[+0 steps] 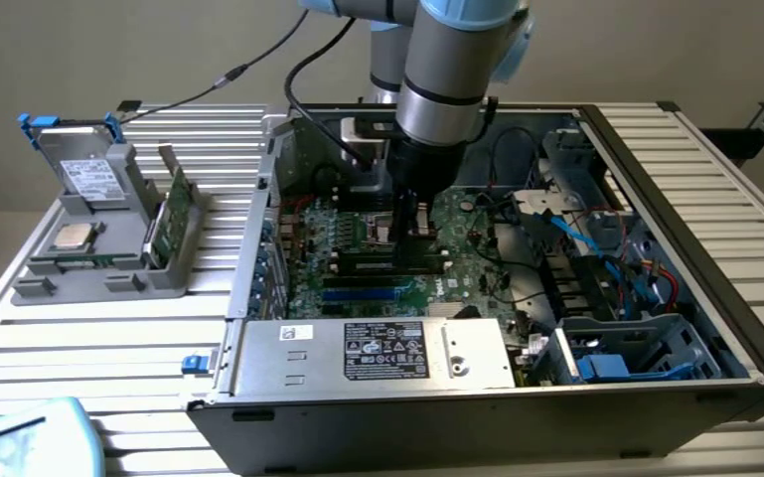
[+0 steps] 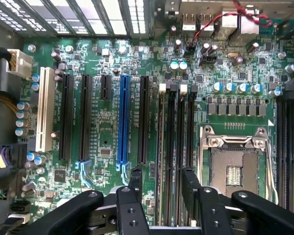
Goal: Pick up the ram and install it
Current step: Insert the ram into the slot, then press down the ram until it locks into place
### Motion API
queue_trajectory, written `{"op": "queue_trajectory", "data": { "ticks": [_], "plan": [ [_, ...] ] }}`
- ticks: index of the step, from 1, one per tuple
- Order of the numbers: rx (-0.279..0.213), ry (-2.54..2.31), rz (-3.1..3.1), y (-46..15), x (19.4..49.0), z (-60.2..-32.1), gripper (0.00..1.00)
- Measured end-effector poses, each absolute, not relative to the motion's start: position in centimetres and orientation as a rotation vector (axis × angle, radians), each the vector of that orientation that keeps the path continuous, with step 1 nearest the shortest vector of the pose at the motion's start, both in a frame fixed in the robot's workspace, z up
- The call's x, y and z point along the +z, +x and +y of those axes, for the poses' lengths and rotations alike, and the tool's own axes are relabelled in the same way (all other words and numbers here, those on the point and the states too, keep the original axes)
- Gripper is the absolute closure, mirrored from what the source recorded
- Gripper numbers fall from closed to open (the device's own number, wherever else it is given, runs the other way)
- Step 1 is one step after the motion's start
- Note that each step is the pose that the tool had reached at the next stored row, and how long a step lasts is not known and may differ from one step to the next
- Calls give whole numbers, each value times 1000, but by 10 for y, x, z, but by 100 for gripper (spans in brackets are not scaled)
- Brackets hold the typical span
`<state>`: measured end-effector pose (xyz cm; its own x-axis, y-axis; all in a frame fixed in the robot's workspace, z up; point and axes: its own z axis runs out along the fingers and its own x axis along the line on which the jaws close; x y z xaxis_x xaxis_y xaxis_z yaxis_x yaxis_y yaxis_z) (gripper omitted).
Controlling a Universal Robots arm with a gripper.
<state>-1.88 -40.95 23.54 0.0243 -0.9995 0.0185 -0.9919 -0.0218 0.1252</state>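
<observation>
Two black gripper fingers [image 2: 135, 178] are seen closest. They are spread apart and nothing is held, so the gripper [image 2: 161, 174] is open. Between them, a long thin green ram stick [image 2: 160, 147] seems to be stood in a black slot on the green motherboard [image 2: 103, 122]. In the exterior view, a grey plastic tray [image 1: 90, 273] is found at nine o'clock from the open metal computer case [image 1: 488, 427]. The stick could be left only half pushed in. It could be knocked crooked if a finger is dragged against it.
</observation>
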Motion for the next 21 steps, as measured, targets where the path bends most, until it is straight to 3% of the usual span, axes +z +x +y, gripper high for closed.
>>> {"op": "queue_trajectory", "data": {
  "ticks": [21],
  "plan": [
    [-96, 2187, -2123, -27, 243, -409, 56]
  ]
}}
